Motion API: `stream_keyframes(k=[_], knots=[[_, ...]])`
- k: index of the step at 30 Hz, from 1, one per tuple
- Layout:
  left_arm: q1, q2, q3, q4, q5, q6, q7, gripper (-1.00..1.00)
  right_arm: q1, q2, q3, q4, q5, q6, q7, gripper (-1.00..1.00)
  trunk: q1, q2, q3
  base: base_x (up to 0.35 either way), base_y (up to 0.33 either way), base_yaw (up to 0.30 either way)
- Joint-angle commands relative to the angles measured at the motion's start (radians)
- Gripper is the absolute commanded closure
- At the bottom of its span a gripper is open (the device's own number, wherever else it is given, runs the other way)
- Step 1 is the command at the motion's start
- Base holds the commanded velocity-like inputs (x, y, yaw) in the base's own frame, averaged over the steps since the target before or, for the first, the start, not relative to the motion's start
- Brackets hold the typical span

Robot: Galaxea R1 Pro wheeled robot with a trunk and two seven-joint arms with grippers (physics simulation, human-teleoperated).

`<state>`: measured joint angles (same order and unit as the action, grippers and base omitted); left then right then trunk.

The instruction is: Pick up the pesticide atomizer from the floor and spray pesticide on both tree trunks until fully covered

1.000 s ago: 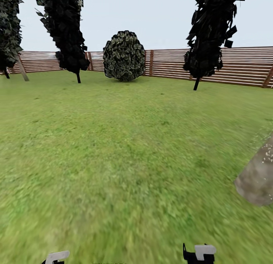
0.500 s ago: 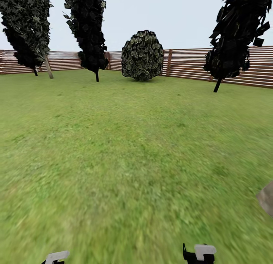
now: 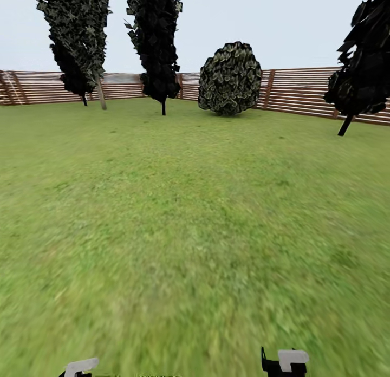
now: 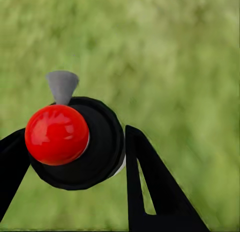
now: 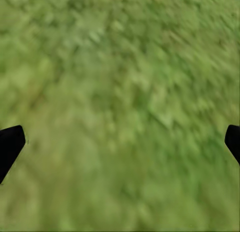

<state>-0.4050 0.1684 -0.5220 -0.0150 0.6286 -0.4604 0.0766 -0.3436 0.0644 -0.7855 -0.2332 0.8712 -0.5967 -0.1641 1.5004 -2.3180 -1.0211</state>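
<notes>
Grass (image 3: pixel 195 231) covered the ground across the head view, blurred and mottled green, running back to a slatted brown fence (image 3: pixel 303 98). Along that fence stood four tall, dark, narrow-crowned plants on thin stems (image 3: pixel 77 36) (image 3: pixel 157 41) (image 3: pixel 364 63) and one rounded, broad-leaved shrub (image 3: pixel 230 78). Whether any of these were the trees of the task could not be told at that distance. At the bottom edge of this view, pale parts of the left arm (image 3: pixel 81 366) and the right arm (image 3: pixel 285 362) just showed.

From the left wrist view, the left gripper (image 4: pixel 75 157) was clamped on the pesticide atomizer (image 4: pixel 80 144), seen from above: a round black rim, a glossy red ball on top and a small grey nozzle beside it. One black finger pressed each side of it, with blurred grass behind.

From the right wrist view, the right gripper (image 5: pixel 120 142) had its black fingertips (image 5: pixel 10 144) spread wide apart at the frame's edges, grasping nothing, over blurred grass.
</notes>
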Motion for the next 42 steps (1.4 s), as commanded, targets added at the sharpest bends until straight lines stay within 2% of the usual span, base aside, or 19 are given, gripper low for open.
stream_keyframes(k=[1, 42], knots=[[0.0, 0.0, 0.0, 0.0, 0.0, 0.0, 0.0, 1.0, 0.0, 0.0, 0.0, 0.0, 0.0, 0.0, 0.0, -1.0, 0.0, 0.0, 0.0, 0.0, 0.0, 0.279], [0.0, 0.0, 0.0, 0.0, 0.0, 0.0, 0.0, 1.0, 0.0, 0.0, 0.0, 0.0, 0.0, 0.0, 0.0, -1.0, 0.0, 0.0, -0.008, 0.0, 0.0, 0.278]])
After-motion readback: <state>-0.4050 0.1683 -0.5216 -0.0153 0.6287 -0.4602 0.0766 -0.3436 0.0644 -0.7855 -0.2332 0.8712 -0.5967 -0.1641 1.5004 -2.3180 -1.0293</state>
